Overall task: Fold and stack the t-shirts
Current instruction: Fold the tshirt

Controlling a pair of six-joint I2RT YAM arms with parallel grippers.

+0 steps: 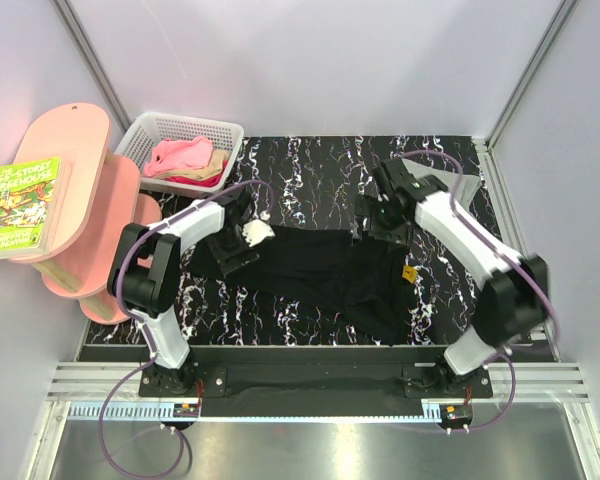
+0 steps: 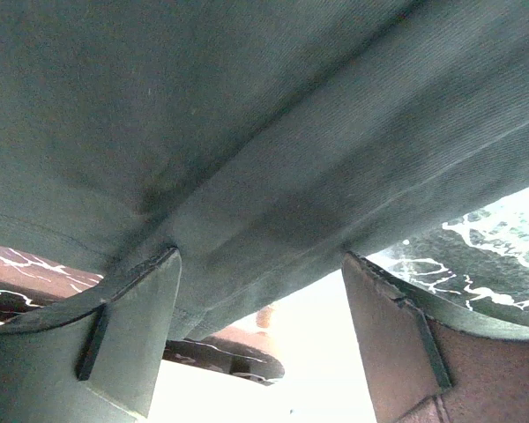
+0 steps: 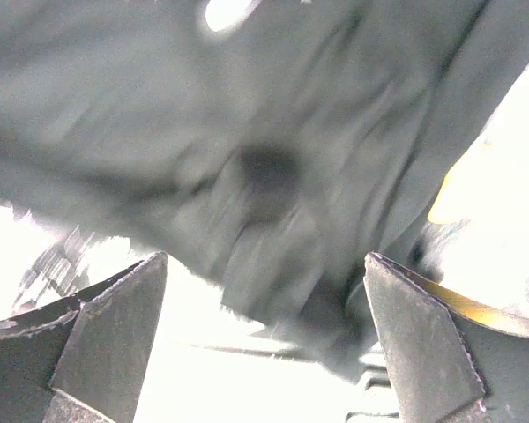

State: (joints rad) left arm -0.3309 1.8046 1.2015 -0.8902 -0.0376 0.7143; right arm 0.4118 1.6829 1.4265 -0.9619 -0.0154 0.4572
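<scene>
A black t-shirt [image 1: 330,275] lies spread and rumpled across the dark marbled table [image 1: 300,170]. My left gripper [image 1: 232,250] is over the shirt's left end. In the left wrist view that gripper [image 2: 260,256] stands open, with a folded hem of the dark cloth [image 2: 273,159] running across just beyond its fingertips. My right gripper [image 1: 372,222] hovers at the shirt's upper right edge. Its wrist view shows it [image 3: 264,257] open, and the blurred cloth [image 3: 264,167] lies on the table below the jaws. Pink, tan and red t-shirts [image 1: 185,160] are heaped in a basket.
The white slatted basket [image 1: 155,128] stands at the table's back left corner. A pink shelf unit [image 1: 75,200] with a green book [image 1: 20,205] on it stands left of the table. A small yellow tag [image 1: 410,272] shows on the shirt's right part.
</scene>
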